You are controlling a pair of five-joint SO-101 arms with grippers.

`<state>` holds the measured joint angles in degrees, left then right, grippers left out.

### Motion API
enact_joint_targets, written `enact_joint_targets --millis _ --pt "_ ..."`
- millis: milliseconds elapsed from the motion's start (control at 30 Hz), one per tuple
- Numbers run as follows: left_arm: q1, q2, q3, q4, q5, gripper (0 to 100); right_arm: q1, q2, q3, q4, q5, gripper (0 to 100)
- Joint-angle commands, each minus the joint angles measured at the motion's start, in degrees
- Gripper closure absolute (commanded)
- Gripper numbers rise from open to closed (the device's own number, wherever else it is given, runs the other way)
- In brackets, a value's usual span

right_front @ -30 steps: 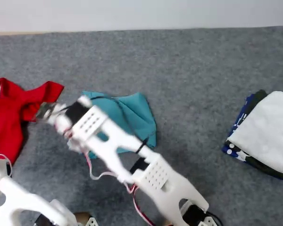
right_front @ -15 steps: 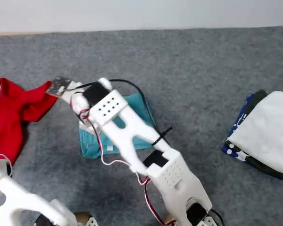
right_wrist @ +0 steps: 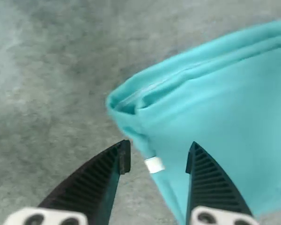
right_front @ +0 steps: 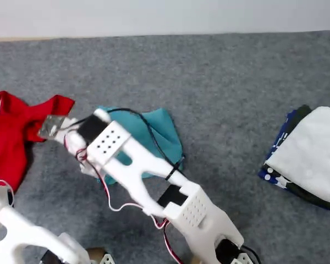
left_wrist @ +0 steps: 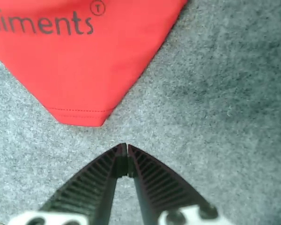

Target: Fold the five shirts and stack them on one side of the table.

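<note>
A teal shirt [right_front: 157, 135] lies partly folded at the table's middle left. My right arm [right_front: 113, 148] stretches across it. My right gripper [right_wrist: 159, 150] stands open over the teal shirt [right_wrist: 215, 131], at its folded edge, with a small white tag [right_wrist: 154, 165] between the fingers. A crumpled red shirt [right_front: 16, 129] lies at the far left. My left gripper [left_wrist: 126, 147] is shut and empty over bare grey cloth, just short of a corner of the red shirt [left_wrist: 79, 56]. A stack of folded shirts [right_front: 311, 157], white on top, sits at the right edge.
The grey table cover [right_front: 225, 82] runs back to a pale wall. My left arm's base [right_front: 14, 228] stands at the near left corner. Red and white cables [right_front: 113, 206] hang under the right arm.
Half a second ago the right arm was farther back and to the right. It has come back nearer, over the teal shirt's left edge. The left arm has kept still.
</note>
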<state>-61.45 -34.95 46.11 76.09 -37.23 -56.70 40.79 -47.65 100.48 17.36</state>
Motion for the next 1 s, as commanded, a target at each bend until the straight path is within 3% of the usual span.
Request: enact_joint_targets --millis 0,300,467,767,967 --pt "0.44 -1.58 -0.66 0.18 -0.26 99 -0.92 -1.1 1.23 1.19 -0.09 79.4" --pt "0.09 -1.58 -0.57 0.26 -0.26 99 3.12 4.35 1.14 -6.37 0.53 81.0" --pt "0.35 -1.58 -0.57 0.26 -0.26 99 4.0 3.56 -1.41 -6.46 0.53 98.7" --pt "0.35 -1.58 -0.4 0.26 -0.26 99 4.26 3.21 -5.63 -4.09 0.53 96.5" --pt "0.35 -1.58 -0.4 0.26 -0.26 99 4.0 3.3 -5.63 -4.62 0.09 84.5"
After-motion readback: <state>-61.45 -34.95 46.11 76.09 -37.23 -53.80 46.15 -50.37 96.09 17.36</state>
